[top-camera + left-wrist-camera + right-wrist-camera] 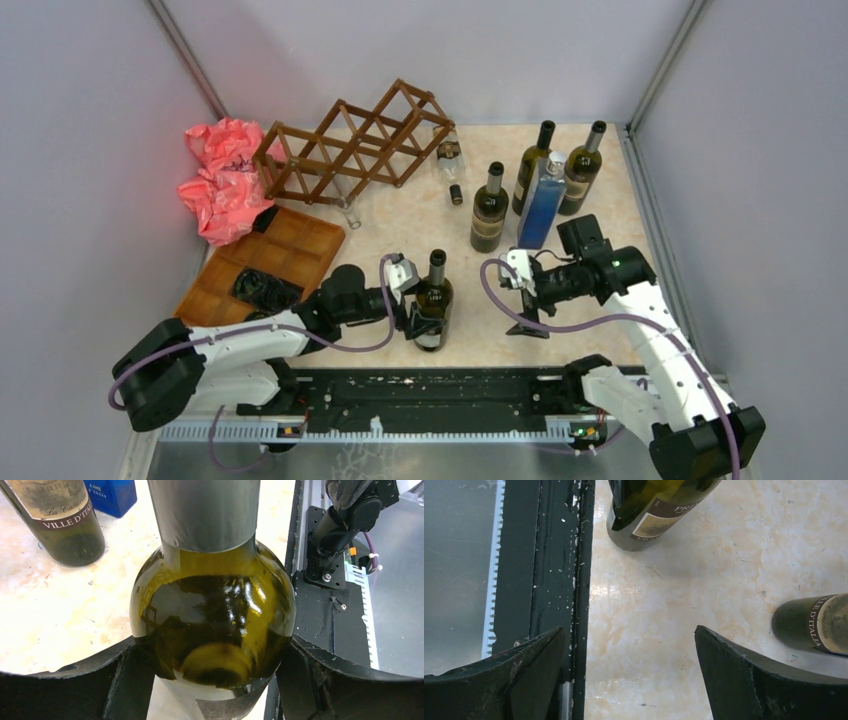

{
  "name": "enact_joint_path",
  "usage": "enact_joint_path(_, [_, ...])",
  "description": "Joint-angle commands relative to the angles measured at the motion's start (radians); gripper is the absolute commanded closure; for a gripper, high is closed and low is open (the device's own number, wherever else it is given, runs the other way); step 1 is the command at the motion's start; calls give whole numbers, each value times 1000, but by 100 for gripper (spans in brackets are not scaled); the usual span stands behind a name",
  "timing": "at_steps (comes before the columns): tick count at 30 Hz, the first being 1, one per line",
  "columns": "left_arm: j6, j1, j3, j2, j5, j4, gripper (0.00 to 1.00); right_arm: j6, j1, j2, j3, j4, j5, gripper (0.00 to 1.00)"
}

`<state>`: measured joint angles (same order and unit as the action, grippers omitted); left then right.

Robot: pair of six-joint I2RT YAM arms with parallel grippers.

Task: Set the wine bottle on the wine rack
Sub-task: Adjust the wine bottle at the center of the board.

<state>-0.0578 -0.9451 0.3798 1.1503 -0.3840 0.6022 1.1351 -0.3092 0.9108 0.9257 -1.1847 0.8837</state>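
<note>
The wine bottle [432, 300] is dark green glass with a grey foil neck and stands upright near the table's front edge. My left gripper [408, 300] is shut on its body from the left. In the left wrist view the bottle [215, 605] fills the frame, and both black fingers [125, 685] press its sides. The bottle's base [651, 515] rests on the table. The wine rack [350, 145], a dark brown slatted lattice, lies tilted at the back left. My right gripper [524, 300] hangs open to the right of the bottle, with only bare table between its fingers [630, 675].
Three dark bottles [488, 208] [533, 165] [583, 165] and a blue one [542, 205] stand at the back right. A clear bottle [448, 150] lies by the rack. A brown compartment tray [300, 250] and a pink bag [225, 180] sit at the left. A black rail [430, 400] runs along the front.
</note>
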Motion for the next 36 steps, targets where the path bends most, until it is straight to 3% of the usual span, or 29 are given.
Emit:
enact_joint_path(1, [-12,6,22,19,-54,-57,100,-25,-23,-4,60,25,30,2])
enact_joint_path(23, [19,19,94,78,-115,-145,100,-52,-44,31,155,-22,124,2])
enact_joint_path(36, [46,26,132,132,-158,-166,100,-191,-64,59,200,46,117,2])
